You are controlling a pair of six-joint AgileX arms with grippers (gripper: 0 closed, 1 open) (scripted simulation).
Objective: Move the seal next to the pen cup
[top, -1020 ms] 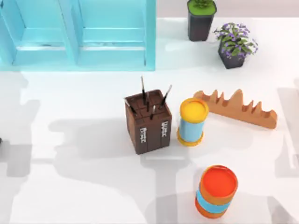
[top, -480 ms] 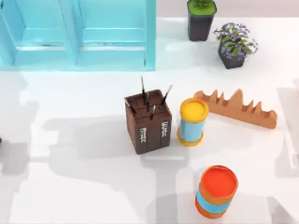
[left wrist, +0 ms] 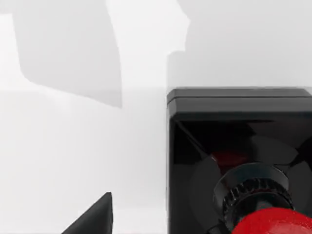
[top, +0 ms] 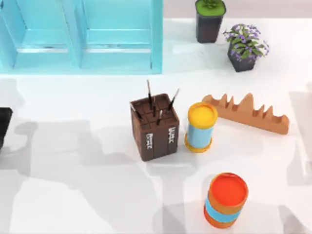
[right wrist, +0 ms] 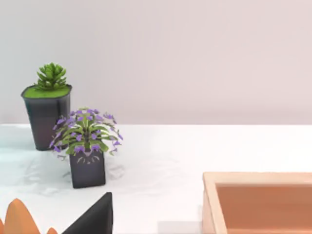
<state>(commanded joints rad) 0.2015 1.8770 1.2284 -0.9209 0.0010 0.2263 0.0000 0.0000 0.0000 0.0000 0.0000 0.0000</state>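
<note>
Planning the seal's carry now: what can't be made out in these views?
1. Seal: left wrist view, red knob and black base cut off by the lower and right edges.
2. Black shape: top view, cut by the left edge; seal or arm, cannot tell.
3. Seal's path to the pen cup: unclear while that shape stays unidentified.
4. Orange-brown box: right wrist view, cut by the lower and right edges; inside hidden.

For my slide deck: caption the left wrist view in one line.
Left wrist camera close above the seal, its red knob over a black square base on the white table.
</note>
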